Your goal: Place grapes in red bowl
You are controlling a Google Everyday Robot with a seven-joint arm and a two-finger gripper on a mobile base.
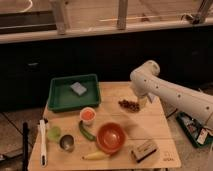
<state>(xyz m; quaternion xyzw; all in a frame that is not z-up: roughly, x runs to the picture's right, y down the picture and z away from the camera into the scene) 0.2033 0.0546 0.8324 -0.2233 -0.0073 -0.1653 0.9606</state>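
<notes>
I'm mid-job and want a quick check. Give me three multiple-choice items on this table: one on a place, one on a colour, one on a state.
1. Where are the grapes?
A. in the red bowl
B. on the table, beside the pincer
C. on the floor

2. What colour is the tray that holds the sponge?
A. green
B. white
C. yellow

3. What state is the red bowl in?
A. upright and empty
B. upright with fruit inside
C. upside down

Answers:
1 B: the dark cluster lies on the wood at the far side, right next to the pincer and well apart from the bowl.
2 A: the tray's rim and floor are green around the sponge.
3 A: the bowl's open side faces up and shows only plain orange-red.
</notes>
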